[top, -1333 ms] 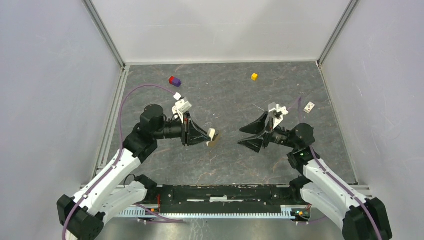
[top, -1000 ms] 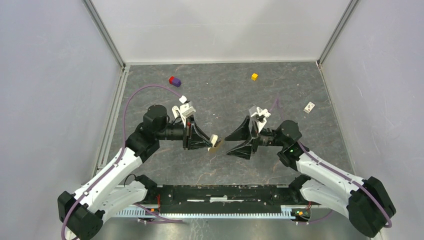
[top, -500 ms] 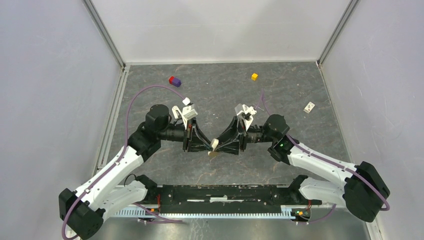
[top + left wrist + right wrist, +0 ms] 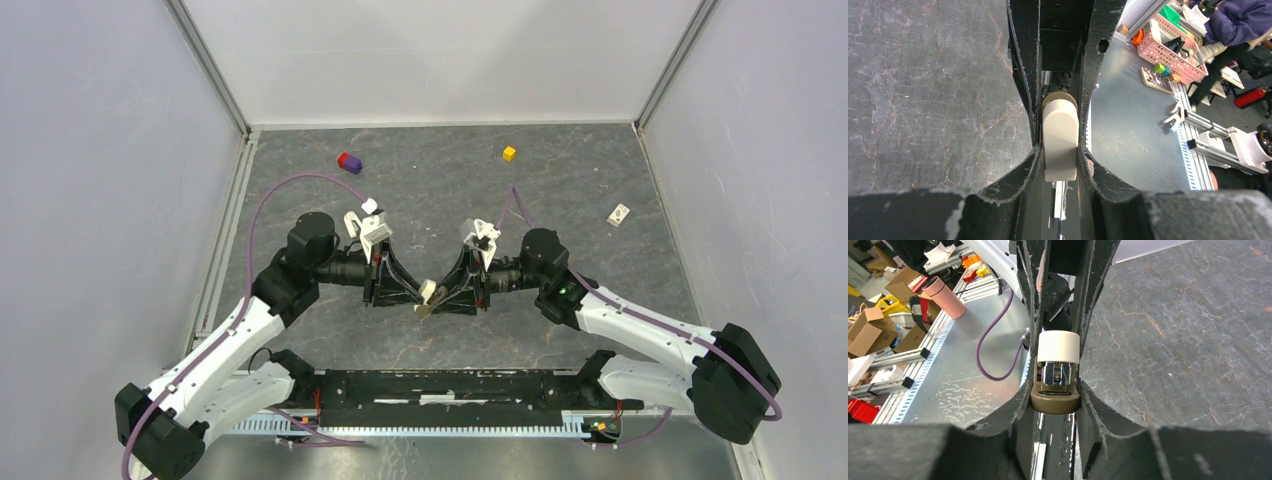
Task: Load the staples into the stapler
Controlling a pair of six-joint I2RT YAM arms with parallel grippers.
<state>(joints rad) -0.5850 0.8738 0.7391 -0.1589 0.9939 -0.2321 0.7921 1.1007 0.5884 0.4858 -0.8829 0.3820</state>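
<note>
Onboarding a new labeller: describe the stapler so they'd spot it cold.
On the grey marbled table, look at the middle near the front, where the two arms' black jaws meet tip to tip. The stapler is the tiny piece held between them: cream top, tan base, shiny metal inside, unlike the coloured cubes lying far back.

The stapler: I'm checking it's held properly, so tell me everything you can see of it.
The stapler is tiny, with a cream plastic top, a tan base and shiny metal showing between them. It is held over the table, clamped between the fingers of the left gripper, while the right gripper closes against the sides of its other end.
</note>
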